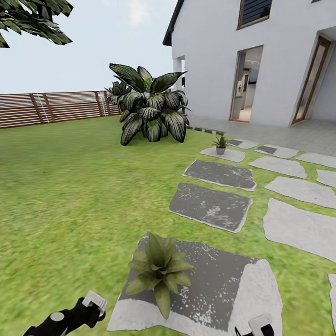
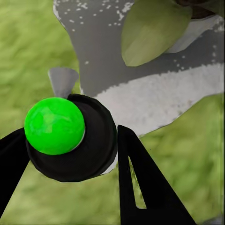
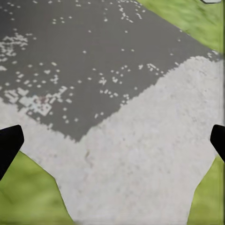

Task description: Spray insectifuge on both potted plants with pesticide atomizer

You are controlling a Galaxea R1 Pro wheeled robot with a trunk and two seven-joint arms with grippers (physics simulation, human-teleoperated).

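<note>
Gripped between the black fingers [image 2: 140,187] of the left gripper [image 2: 70,154] is the pesticide atomizer [image 2: 70,140], seen end-on in the left wrist view with a bright green cap and a pale grey nozzle. In the head view the left gripper [image 1: 91,308] is held low over the grass [image 1: 67,201], just beside the near potted plant [image 1: 160,268], which stands on a grey stepping stone [image 1: 217,283]. A second potted plant [image 1: 220,144] is seen further along the path, near the house [image 1: 260,51]. The right gripper [image 3: 112,140] is spread wide over the stone, apparently holding nothing.
</note>
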